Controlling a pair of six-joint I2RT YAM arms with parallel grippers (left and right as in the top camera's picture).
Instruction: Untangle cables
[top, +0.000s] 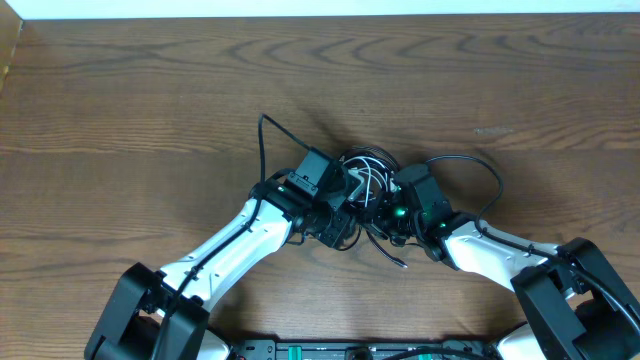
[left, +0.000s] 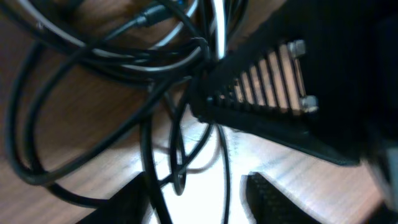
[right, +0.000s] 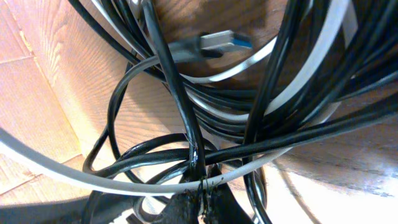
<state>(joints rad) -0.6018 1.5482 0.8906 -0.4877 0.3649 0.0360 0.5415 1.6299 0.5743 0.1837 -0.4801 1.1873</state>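
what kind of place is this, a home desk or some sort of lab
Most likely a robotics lab bench, not a home desk: a left arm and right arm are mounted at a wood-grain table, over a tangle of black cable and white cable.

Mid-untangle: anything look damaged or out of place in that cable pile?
No damage visible. The black cable and white cable form a loose tangle between the left hand and right hand, which pinches a black strand. A blue-tipped USB plug lies buried among the loops.
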